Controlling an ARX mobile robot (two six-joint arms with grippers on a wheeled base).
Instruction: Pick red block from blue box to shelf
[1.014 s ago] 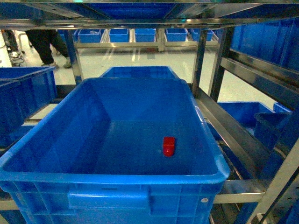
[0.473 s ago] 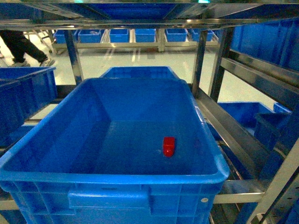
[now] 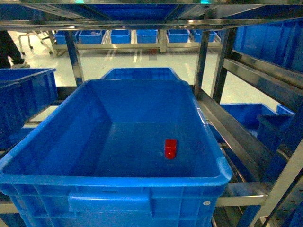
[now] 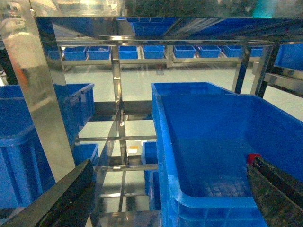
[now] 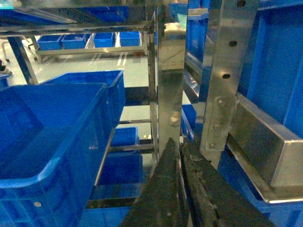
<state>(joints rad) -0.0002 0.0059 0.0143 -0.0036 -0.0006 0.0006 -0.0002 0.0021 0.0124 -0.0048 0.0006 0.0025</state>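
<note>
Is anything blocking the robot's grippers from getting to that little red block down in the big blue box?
Nothing covers the red block; it lies alone on the floor of the blue box, open from above. Only the box's walls stand between it and both grippers: the left gripper and the right gripper are outside the box.

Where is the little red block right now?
In the head view, the red block lies on the blue box's floor, right of centre, nearer the front wall.

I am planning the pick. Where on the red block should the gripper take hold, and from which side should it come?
Come from straight above: the red block lies alone on the floor of the blue box, whose tall walls bar any sideways approach. Probably close the gripper across the block's two long flanks, its narrower width.
</note>
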